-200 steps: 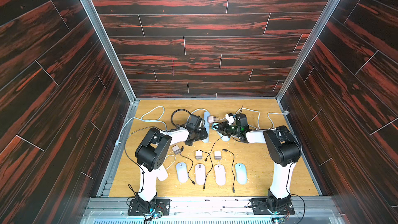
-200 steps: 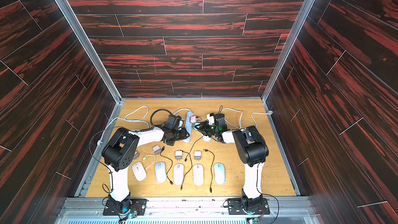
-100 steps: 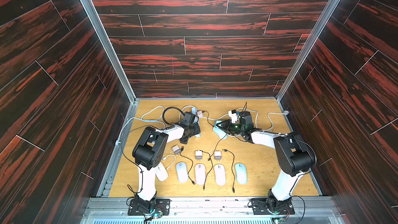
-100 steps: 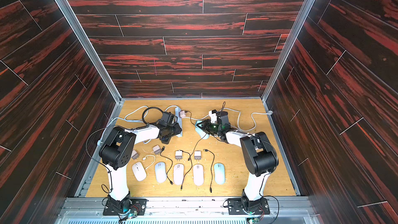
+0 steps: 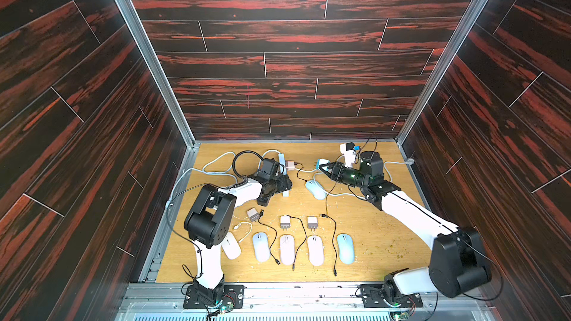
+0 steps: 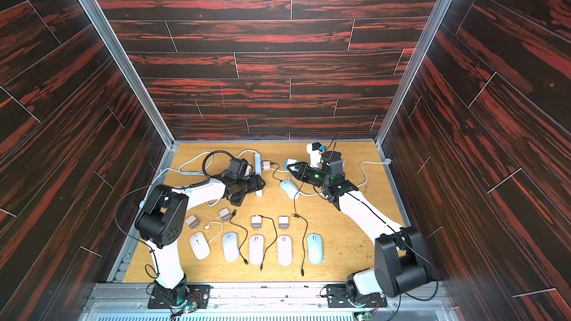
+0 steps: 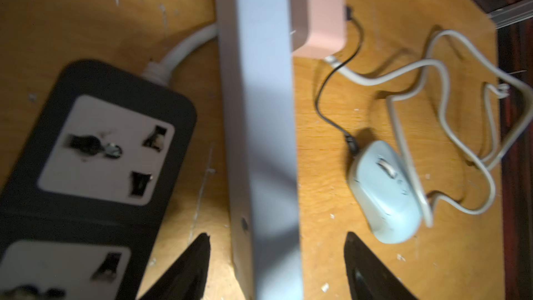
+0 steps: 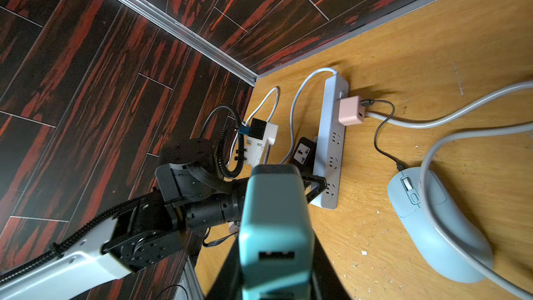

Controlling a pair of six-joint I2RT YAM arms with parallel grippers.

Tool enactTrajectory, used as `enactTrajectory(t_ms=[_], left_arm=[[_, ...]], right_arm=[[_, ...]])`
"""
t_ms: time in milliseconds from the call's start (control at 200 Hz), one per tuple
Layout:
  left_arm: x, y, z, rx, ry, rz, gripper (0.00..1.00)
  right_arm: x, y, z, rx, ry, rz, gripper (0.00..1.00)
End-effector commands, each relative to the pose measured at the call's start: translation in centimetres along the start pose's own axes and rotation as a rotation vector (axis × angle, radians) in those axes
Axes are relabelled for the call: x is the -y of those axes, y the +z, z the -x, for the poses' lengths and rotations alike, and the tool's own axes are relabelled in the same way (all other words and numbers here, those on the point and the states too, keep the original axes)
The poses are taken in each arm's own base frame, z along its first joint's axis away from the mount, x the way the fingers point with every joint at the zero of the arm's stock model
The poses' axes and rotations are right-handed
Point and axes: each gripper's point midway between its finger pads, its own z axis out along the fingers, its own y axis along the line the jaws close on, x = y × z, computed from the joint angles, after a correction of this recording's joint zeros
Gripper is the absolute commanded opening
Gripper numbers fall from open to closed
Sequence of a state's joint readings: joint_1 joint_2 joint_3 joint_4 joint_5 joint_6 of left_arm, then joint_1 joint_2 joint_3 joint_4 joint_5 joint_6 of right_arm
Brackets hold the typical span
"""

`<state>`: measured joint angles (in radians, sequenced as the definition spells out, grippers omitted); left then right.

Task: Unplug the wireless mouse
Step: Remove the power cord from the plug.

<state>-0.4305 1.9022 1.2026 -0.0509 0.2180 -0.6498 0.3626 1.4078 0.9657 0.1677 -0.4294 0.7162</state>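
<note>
Mid-frame, the left gripper (image 5: 282, 184) straddles the long pale-grey plastic power strip (image 5: 281, 162), jaws apart; to its right the right gripper (image 5: 324, 167) pinches a boxy teal plastic charger (image 5: 321, 162)

No legible text, brand or number anywhere; faint dark marks on pale blue mouse (image 7: 383, 191), toward the worktop's far edge, too blurred to read; teal charger (image 8: 274, 226), white power strip (image 8: 331, 139), black socket block (image 7: 95, 145): nothing readable on their faces
</note>
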Motion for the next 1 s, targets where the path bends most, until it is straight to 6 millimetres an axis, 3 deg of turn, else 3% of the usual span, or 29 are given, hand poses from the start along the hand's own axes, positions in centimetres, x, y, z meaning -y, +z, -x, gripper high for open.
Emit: enactTrajectory(t_ms=[0,70,220,411,511,626,787,872,992], left_arm=[[3.4,-3.5,1.7,0.070,0.066,-0.098,0.76],[4.5,-4.4,1.6,0.084,0.097,-0.125,0.78],[8.7,-8.7,1.8,0.153,0.185,-0.242,0.80],[13.9,-14.1,1.8,0.220,0.250,-0.428,0.77],[15.9,-17.3,1.8,0.276,0.325,-0.492,0.77],[16.5,-19.4,0.9,0.346,0.530,-0.407,0.90],[17.3,-21.5,0.3,0.543,0.790,-0.393,0.93],[18.6,-22.7,-1.8,0.657,1.055,-0.387,0.93],[19.4,-22.7,-4.6,0.725,1.388,-0.371,0.93]], right_arm=[[0.1,-1.7,0.1,0.022,-0.034,-0.071,0.00],[0.2,-2.8,0.6,0.054,-0.049,-0.120,0.00],[-0.7,-4.6,0.6,0.071,-0.102,-0.136,0.00],[-5.7,-6.1,-1.2,-0.012,-0.276,0.080,0.00],[-6.0,-6.7,-1.8,-0.062,-0.343,0.070,0.00],[-6.1,-7.4,-1.3,-0.082,-0.365,0.009,0.00],[-6.4,-7.8,-0.9,-0.122,-0.336,-0.032,0.00],[-6.7,-8.0,-0.9,-0.142,-0.317,-0.041,0.00],[-7.4,-8.3,-1.6,-0.190,-0.304,-0.036,0.00]])
